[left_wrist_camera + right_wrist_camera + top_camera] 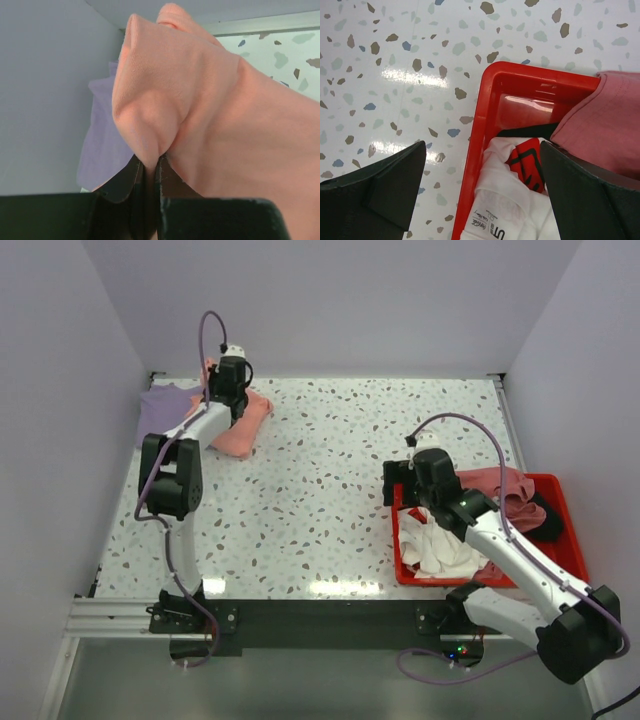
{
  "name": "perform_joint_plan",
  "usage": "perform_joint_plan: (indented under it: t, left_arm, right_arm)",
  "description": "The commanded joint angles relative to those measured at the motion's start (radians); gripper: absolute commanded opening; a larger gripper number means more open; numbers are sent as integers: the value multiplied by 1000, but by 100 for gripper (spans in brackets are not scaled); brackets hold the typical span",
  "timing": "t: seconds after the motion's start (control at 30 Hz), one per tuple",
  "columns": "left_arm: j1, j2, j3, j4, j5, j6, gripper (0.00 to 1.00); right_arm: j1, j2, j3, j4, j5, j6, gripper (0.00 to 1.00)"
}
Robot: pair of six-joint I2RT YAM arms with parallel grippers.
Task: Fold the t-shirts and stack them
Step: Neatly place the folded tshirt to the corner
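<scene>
Salmon-pink t-shirt (210,115), pinched tight in the left gripper (150,167), is seemingly being stacked at the worktop's (340,490) far-left corner. Release is being called for next. The right gripper (482,150) is being held wide and empty.

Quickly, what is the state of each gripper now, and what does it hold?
Left gripper: closed on a fold of the soft salmon-pink cotton t-shirt.
Right gripper: open, empty, above the red plastic bin.
</scene>
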Motion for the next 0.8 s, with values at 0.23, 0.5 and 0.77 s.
perform_joint_plan:
  t: [0.23, 0.5, 0.77]
  left_arm:
    - [35, 21, 206, 42, 44, 81, 0]
    - [44, -31, 248, 25, 52, 117, 0]
    - [50, -94, 245, -14, 88, 108, 0]
  right_arm:
    - [-1, 29, 16, 24, 92, -25, 99]
    - [-1, 52, 28, 2, 101, -25, 99]
    - [-1, 59, 29, -4, 104, -17, 99]
